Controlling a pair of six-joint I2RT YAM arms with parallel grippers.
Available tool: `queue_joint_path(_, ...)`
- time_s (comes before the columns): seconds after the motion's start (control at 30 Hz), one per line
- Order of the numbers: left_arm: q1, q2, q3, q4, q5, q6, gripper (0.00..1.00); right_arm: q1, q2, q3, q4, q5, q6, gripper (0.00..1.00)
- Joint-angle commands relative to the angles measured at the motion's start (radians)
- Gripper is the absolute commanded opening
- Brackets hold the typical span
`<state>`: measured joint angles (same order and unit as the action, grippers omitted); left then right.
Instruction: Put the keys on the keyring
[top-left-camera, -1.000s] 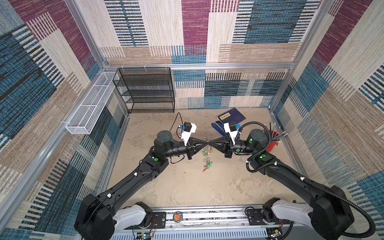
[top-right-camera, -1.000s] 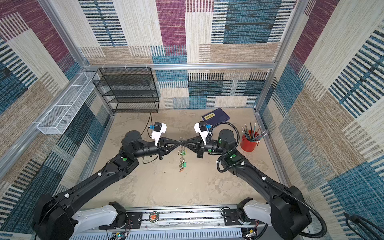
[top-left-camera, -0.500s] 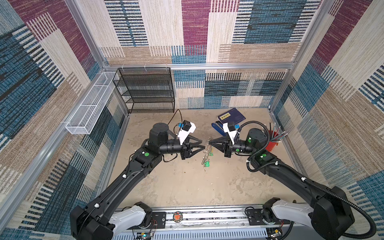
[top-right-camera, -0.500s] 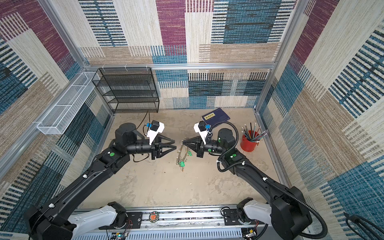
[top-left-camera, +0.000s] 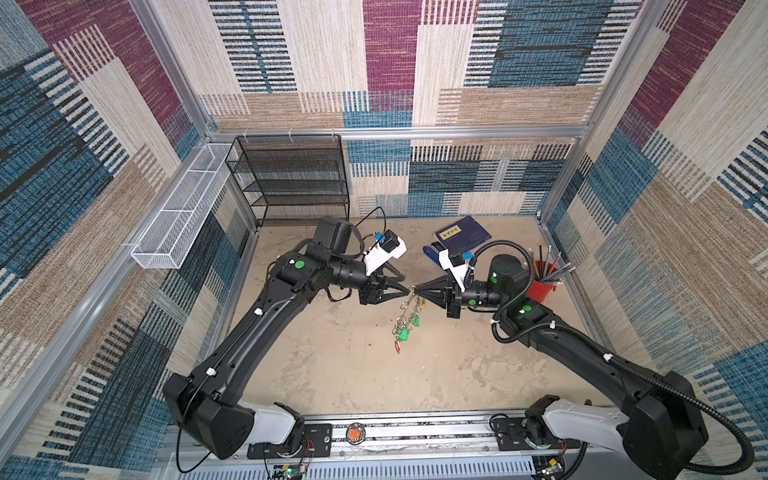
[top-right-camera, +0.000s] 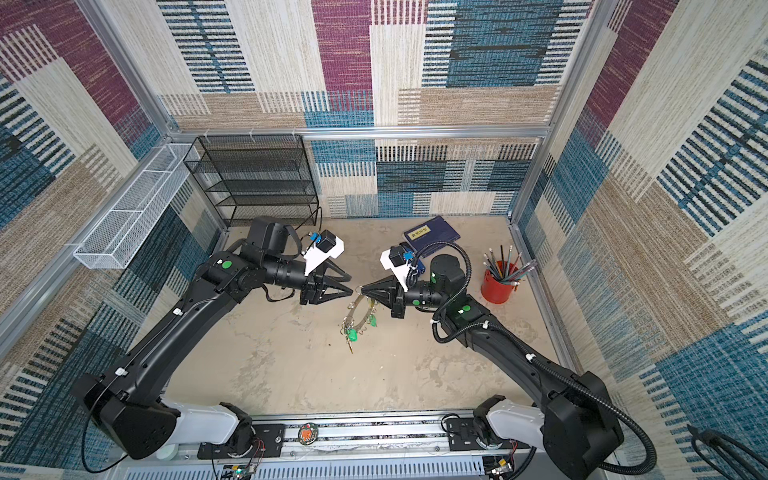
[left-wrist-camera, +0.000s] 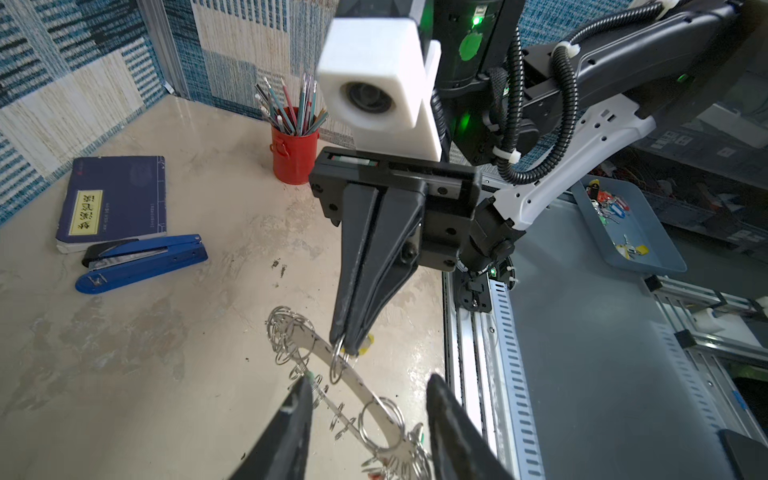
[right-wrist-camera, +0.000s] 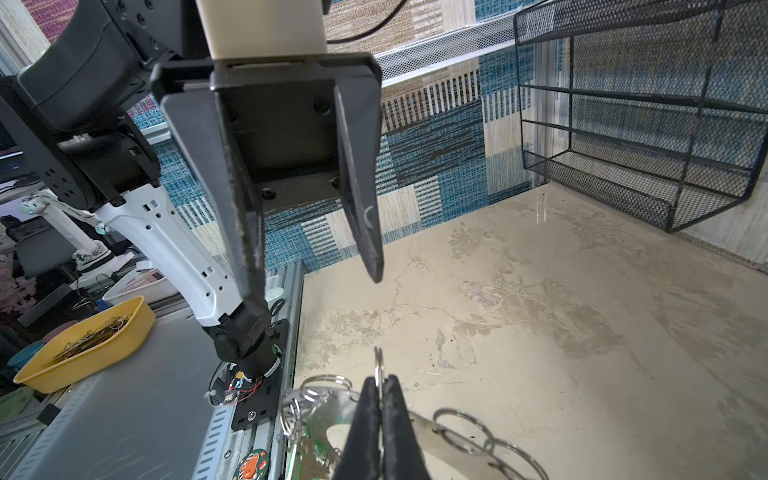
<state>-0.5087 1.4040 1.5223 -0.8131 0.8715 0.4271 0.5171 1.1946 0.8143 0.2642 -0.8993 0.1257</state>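
Note:
The keyring, a flat grey metal disc rimmed with split rings, hangs above the table from my right gripper. That gripper is shut on one split ring at the disc's upper edge. Keys with green tags dangle from the lower rim, and a yellow tag shows behind the right fingertips. My left gripper faces it tip to tip, open. The disc hangs beyond and below its fingertips, touching neither.
A red pencil cup stands at the right wall. A blue notebook and a blue stapler lie behind the right gripper. At the back left are a black mesh shelf and a white wire basket.
My left gripper, shut at the keyring a second ago, has opened and let go. The keyring now hangs from the right gripper alone, which has stayed put.

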Motion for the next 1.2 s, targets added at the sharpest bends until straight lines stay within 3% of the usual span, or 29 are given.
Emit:
queue_joint_path(0.0, -0.005, 0.03, 0.044, -0.121, 0.027, 0.08, 0.44, 0.001, -0.004, 0.001, 0.039, -0.027, -0.005, 0.0)
queue_joint_path(0.37, -0.056, 0.111, 0.115, -0.158, -0.02, 0.092, 0.35, 0.001, -0.009, -0.01, 0.058, -0.041, 0.006, 0.0)
queue_joint_path(0.7, -0.057, 0.112, 0.092, -0.103, -0.12, 0.074, 0.34, 0.001, -0.012, -0.022, 0.076, -0.054, 0.017, 0.0)
queue_joint_path(0.9, -0.057, 0.113, 0.081, -0.097, -0.109, 0.084, 0.32, 0.001, -0.009, -0.024, 0.083, -0.061, 0.021, 0.0)
queue_joint_path(1.17, -0.057, 0.13, 0.091, -0.121, -0.053, 0.096, 0.2, 0.001, -0.001, -0.024, 0.087, -0.064, 0.022, 0.0)
